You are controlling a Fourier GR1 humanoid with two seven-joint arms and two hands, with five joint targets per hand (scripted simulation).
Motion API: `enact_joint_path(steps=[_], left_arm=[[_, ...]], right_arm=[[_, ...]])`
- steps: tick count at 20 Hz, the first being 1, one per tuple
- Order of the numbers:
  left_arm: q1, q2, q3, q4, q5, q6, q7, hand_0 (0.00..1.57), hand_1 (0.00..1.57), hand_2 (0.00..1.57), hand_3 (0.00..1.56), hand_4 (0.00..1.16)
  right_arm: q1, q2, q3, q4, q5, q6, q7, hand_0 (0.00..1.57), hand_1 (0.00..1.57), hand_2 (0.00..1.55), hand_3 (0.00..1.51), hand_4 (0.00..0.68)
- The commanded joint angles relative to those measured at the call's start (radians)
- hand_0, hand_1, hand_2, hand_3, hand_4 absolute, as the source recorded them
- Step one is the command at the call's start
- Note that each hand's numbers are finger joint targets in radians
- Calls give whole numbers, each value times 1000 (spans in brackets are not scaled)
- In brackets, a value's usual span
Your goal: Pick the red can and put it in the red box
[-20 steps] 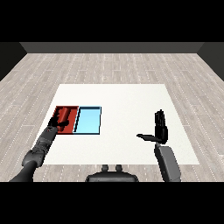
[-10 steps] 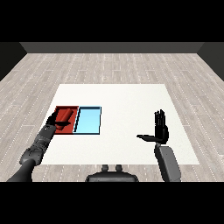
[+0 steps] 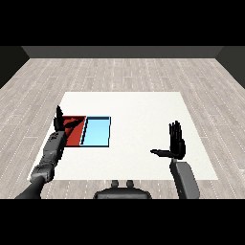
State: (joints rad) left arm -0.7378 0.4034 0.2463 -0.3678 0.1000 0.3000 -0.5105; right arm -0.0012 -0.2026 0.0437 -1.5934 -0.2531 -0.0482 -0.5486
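- Leftmost, the left hand hangs over the red tray's far-left corner, fingers straight, holding nothing.
- The red can shows in part in the red tray, around that hand's thumb.
- Blue tray touches the red one's right side.
- Right hand is well apart, open, empty.

The left robot hand and its forearm cover the left part of the red tray, near the worktop's left edge. The red can shows in part in the tray, beside that robot hand. Both forearms are cut off by the lower edge.
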Motion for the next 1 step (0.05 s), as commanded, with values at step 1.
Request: enact_joint_path(steps=[1], left_arm=[[41, -63, 35, -169, 73, -96, -175, 0, 0, 0, 0, 0]], right_arm=[[-11, 7, 3, 23, -7, 22, -21, 0, 0, 0, 0, 0]])
